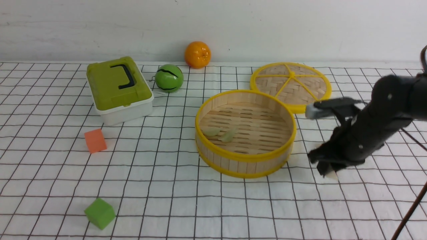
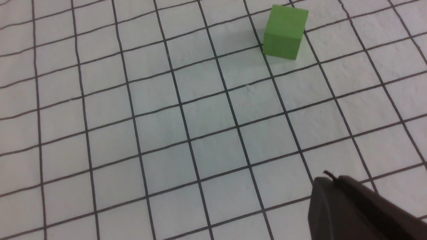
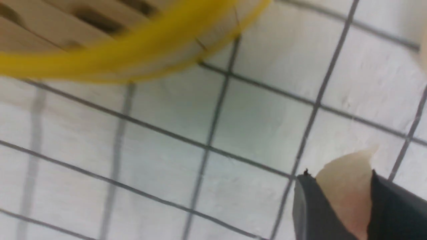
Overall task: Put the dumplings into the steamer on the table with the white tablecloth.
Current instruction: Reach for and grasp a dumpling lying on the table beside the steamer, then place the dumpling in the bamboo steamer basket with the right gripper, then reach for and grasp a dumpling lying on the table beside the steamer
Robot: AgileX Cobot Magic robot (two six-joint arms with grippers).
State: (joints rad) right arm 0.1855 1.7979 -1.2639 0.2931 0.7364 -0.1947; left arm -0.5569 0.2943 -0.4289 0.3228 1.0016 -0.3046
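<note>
We count two green dumplings (image 1: 211, 132) (image 1: 228, 135) lying in the steamer (image 1: 245, 156) mid-cloth, and one pale pink dumpling (image 3: 345, 193) pinched in our right gripper (image 1: 328, 170), low over the white tablecloth (image 1: 200, 206) toward its right edge. Our left gripper (image 2: 337, 203) is pressed together near one green cube (image 2: 285, 31).

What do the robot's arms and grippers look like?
The right arm is matt black, rounded, with pale screws and a grey-ended piece. The right gripper is black too. A thin dark cable hangs nearby. The left gripper shows only a dark, tapered tip.
</note>
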